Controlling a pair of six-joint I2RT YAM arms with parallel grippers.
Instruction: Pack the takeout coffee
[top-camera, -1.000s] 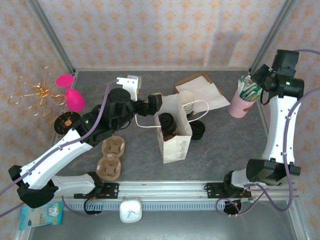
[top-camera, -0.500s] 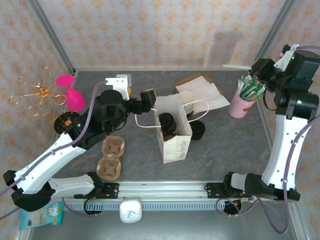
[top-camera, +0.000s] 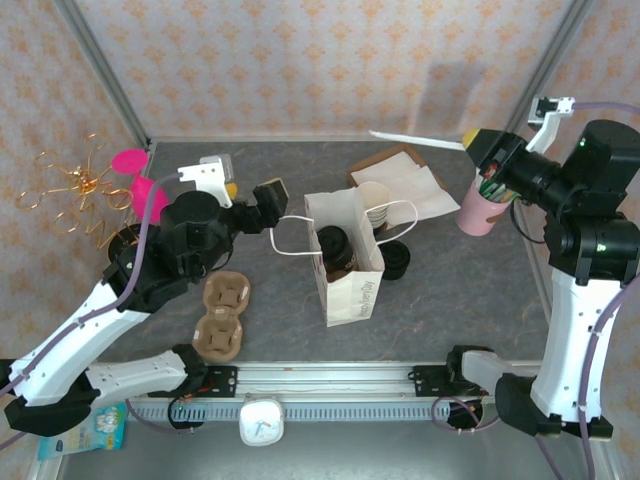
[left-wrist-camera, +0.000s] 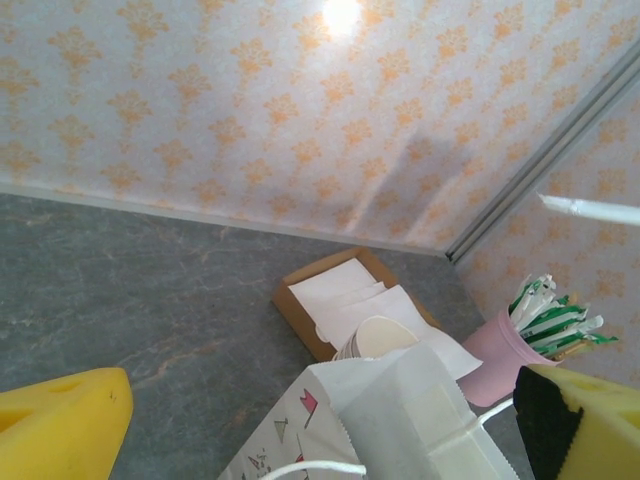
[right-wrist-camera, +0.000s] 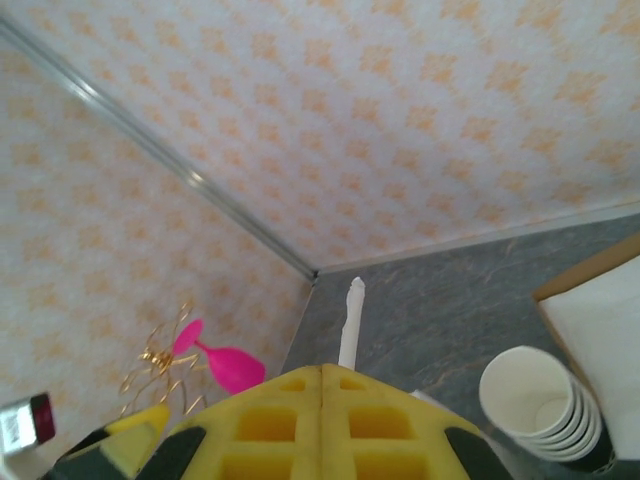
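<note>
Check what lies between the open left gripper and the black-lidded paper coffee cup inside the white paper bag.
In the top view, the white paper bag's looped handle and left wall separate the left gripper from the black-lidded cup.

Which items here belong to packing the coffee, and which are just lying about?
Job: black-lidded coffee cup, standing in the white paper bag; wrapped straw, pinched in the shut right tool; open left tool by the bag handle.
Lying about: stack of lidless cups; napkins; pink cup of straws; cardboard carrier; gold wire ornament; timer.
</note>
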